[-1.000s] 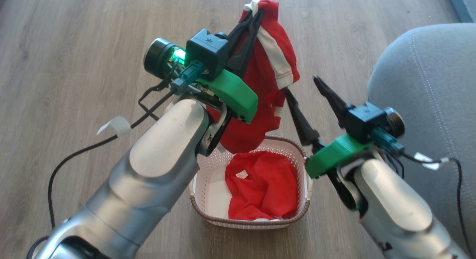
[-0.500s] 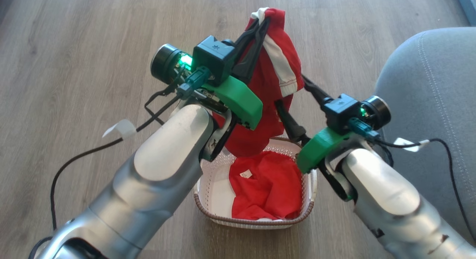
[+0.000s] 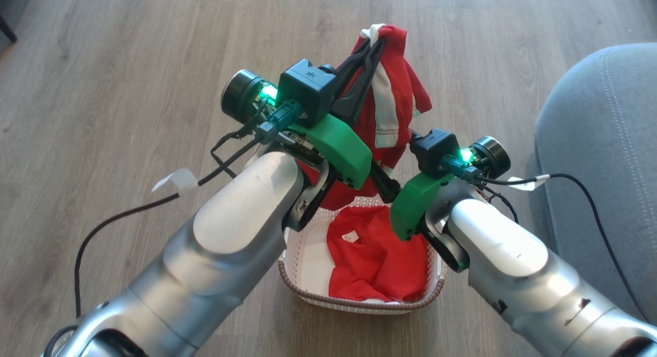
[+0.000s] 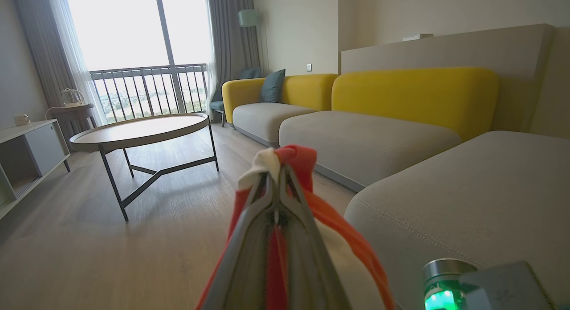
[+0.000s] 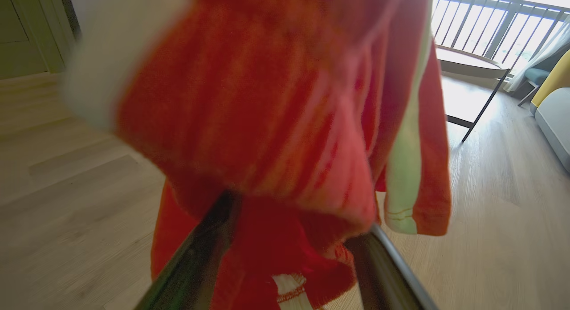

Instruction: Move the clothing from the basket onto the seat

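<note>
My left gripper [image 3: 379,39] is pinched tight on the top fold of a bright red soft garment [image 3: 392,105] with a white stripe. I hold it up so that it hangs above the cream-white perforated plastic basket [image 3: 303,267]. In my left wrist view the two fingers meet, with red and white cloth bunched at their tips [image 4: 277,167]. My right gripper [image 5: 296,216] is spread wide at the lower part of the same hanging garment. The cloth drapes over its fingertips and hides them, and the fingers are not pressed together on it. A second red garment [image 3: 377,257] lies crumpled in the basket, which stands on the pale wooden floor [image 3: 128,90]. The large grey fabric seat cushion [image 3: 600,141] is off to my right, with no clothing on the part I see.
</note>
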